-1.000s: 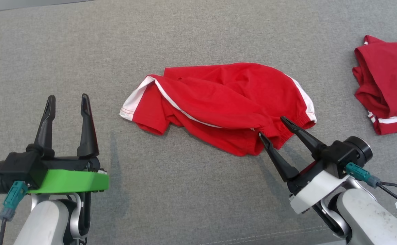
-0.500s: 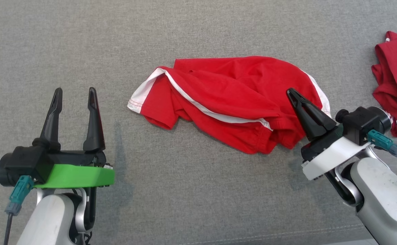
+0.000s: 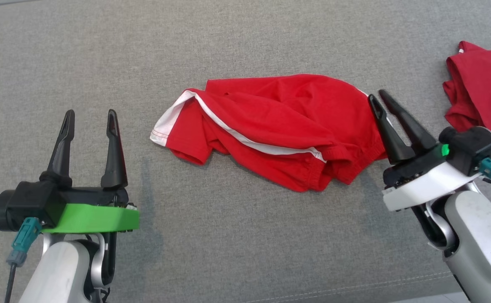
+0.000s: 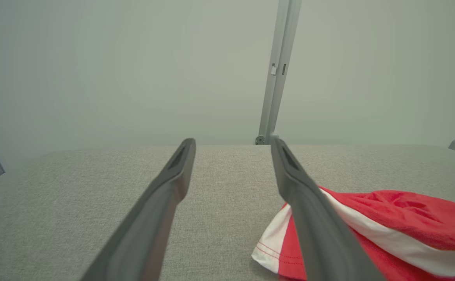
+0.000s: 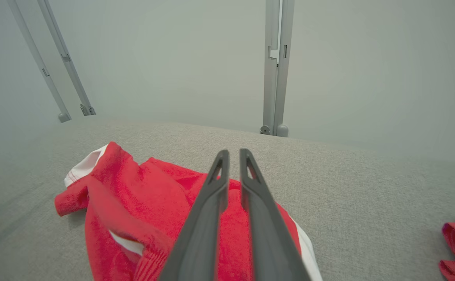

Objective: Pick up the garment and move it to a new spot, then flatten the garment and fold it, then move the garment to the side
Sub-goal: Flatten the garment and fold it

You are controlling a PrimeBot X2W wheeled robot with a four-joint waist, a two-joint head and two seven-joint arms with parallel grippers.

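Head view: left gripper (image 3: 90, 113) wide open, empty; crumpled red fabric garment with white trim (image 3: 279, 122) lies right of its fingers, right gripper (image 3: 378, 97) nearly closed over its right edge. Left wrist: garment beside the right finger. Right wrist: slim-gapped fingers above garment, holding nothing.

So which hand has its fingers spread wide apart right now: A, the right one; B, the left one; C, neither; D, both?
B: the left hand holds its fingers well apart, while the right hand has its fingers nearly together at the right edge of the red garment.
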